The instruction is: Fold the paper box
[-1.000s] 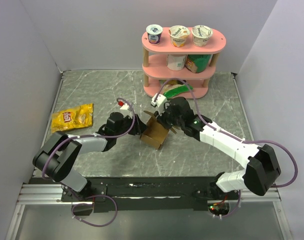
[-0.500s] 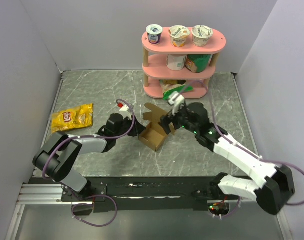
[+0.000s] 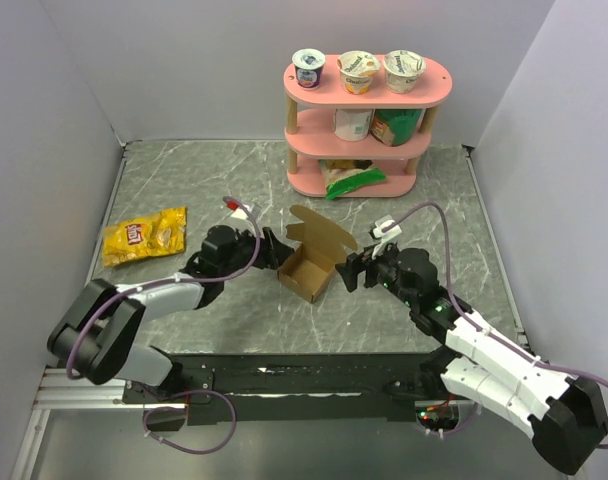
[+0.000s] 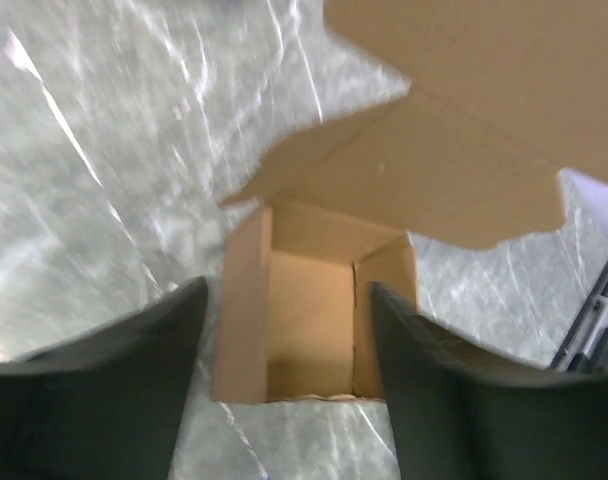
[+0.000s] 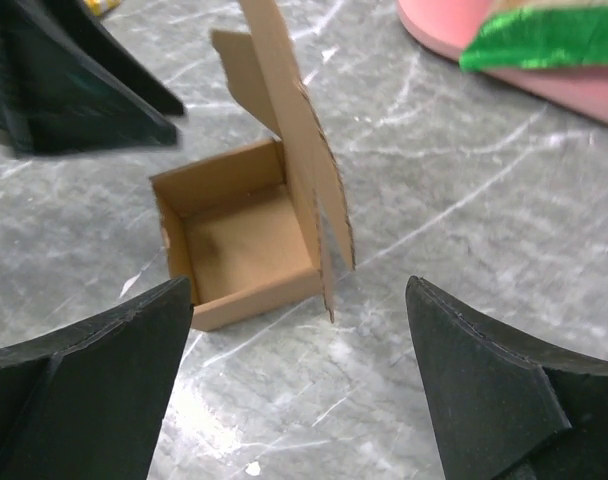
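Observation:
The paper box is a small brown cardboard tray standing on the marble table, mouth up, its lid flap raised behind it. My left gripper is open just left of the box. In the left wrist view the box lies right ahead of the left gripper, with the flap above; nothing is gripped. My right gripper is open a short way right of the box. The right wrist view shows the box and upright flap beyond the right gripper, apart from both fingers.
A pink three-tier shelf with yogurt cups stands at the back, a green bag on its lowest tier. A yellow snack bag lies at the left. White walls close in the table on three sides.
My right gripper has let go of the flap, opened and drawn back to the right and nearer. The lid flap now stands free. My left gripper has opened beside the box.

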